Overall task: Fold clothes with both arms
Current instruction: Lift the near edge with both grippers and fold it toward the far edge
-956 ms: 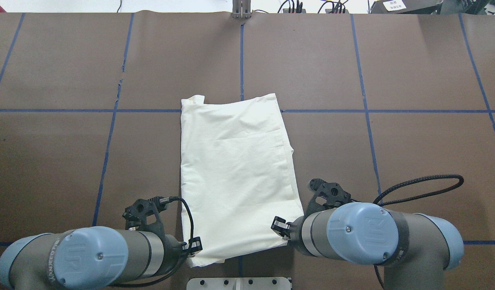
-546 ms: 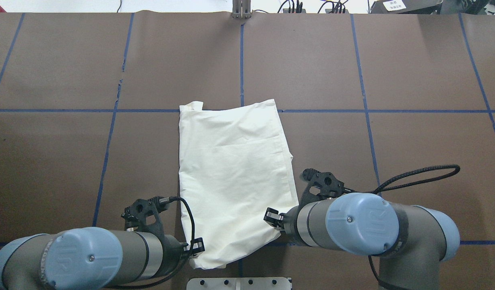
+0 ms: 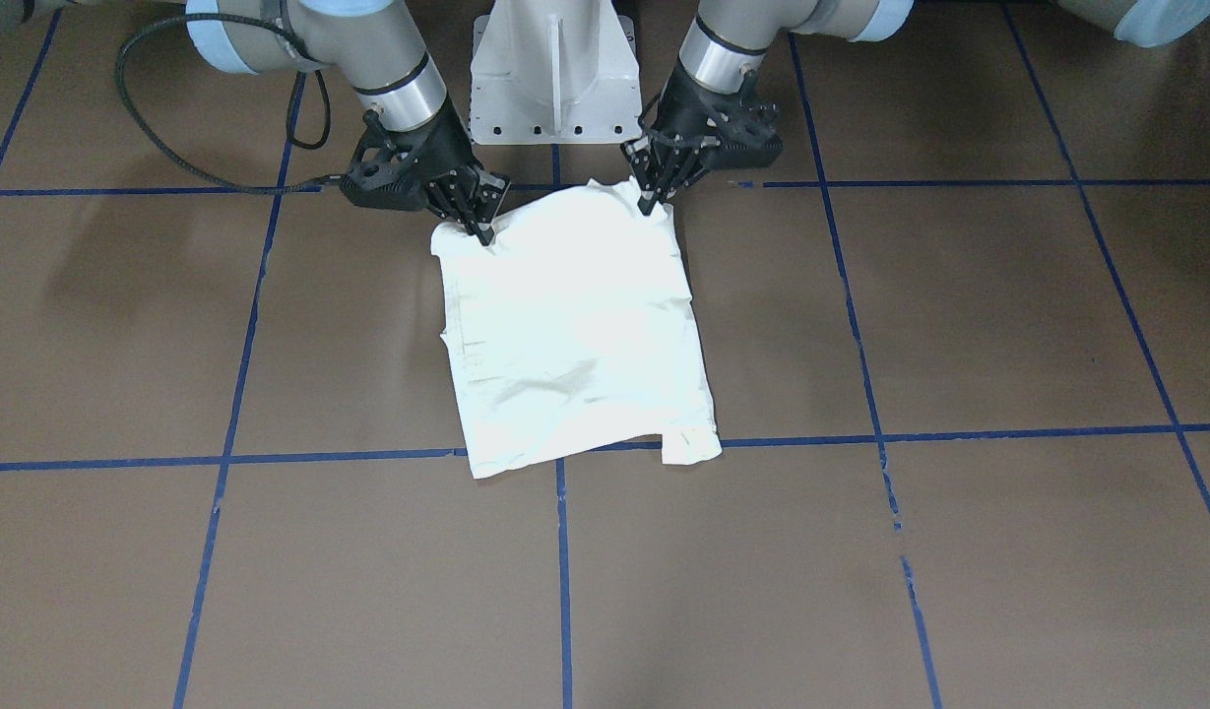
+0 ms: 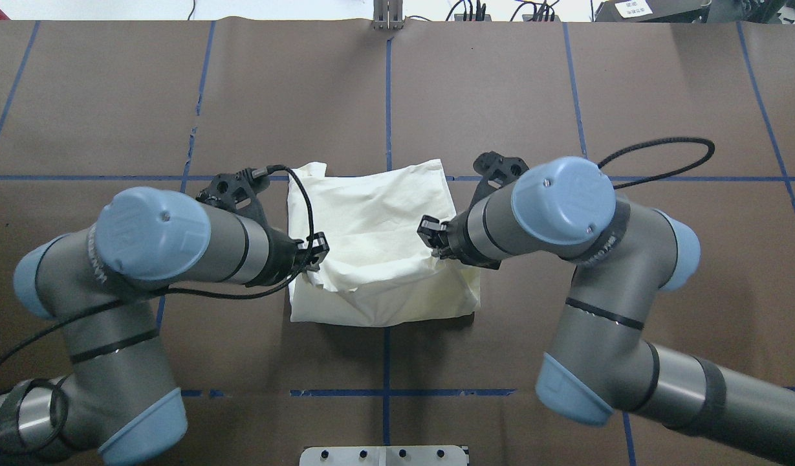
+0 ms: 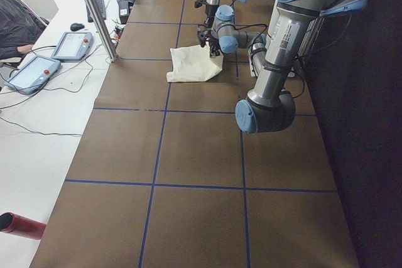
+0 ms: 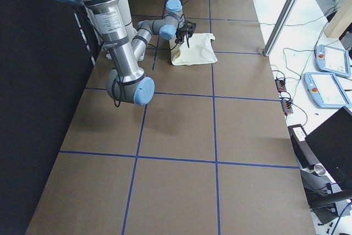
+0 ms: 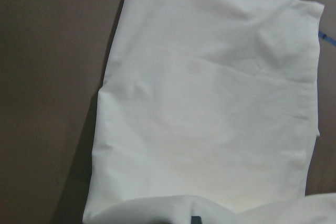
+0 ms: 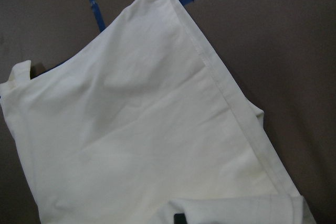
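Slip risk first: left hand and right hand are each clamped on a near corner of the T-shirt. It lies mid-worktop, plain side up, with the near edge lifted and doubled toward the far edge.

If you drive one arm ahead of the other, the fold likely lands skewed, since the far edge already sits slanted against the blue tape line. Pull the corners too far apart and the thin cloth may slide out of a pinch. Bring them too close and the middle sags and bunches. The small flap at the far corner could end up poking out of the finished fold.

The front-facing view shows you the fingertips closed on the fabric; overhead, the wrists cover them. Overhead does show the raised loop and the folded crease nearest the robot. The wrist cameras show only flat white cloth ahead, no print. I can't tell whether each pinch holds every layer.
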`<state>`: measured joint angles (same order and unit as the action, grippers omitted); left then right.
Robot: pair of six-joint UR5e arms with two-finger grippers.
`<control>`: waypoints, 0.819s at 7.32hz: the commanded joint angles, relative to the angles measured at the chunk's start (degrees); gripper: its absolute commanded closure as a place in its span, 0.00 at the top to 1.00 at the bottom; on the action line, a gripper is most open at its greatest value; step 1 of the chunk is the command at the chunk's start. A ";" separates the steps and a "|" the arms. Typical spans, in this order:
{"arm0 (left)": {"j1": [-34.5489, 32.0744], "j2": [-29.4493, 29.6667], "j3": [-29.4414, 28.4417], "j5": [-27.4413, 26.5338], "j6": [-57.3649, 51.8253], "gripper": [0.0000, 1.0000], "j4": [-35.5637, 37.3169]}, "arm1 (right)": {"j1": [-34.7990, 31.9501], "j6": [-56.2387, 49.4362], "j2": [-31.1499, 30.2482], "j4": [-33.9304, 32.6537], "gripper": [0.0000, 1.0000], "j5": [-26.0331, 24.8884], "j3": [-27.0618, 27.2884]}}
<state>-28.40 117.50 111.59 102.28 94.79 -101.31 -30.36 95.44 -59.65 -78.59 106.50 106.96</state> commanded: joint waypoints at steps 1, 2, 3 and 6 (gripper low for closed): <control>-5.95 4.14 -11.62 1.00 -3.64 0.00 -4.30 | -5.92 -1.22 8.47 7.17 0.00 3.36 -16.53; -6.75 4.23 -14.71 1.00 -3.65 0.00 -6.85 | -6.80 -1.22 12.42 10.96 0.00 3.45 -24.79; -7.54 5.02 -16.39 1.00 -3.74 0.00 -8.19 | -7.25 -1.13 14.46 12.91 0.00 3.45 -29.22; -8.77 7.92 -21.75 0.82 -5.31 0.00 -8.72 | -8.30 -1.13 15.62 14.25 0.00 3.63 -32.96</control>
<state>-36.56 124.60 91.77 103.17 90.65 -109.80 -38.16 94.30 -44.52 -64.67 109.99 75.16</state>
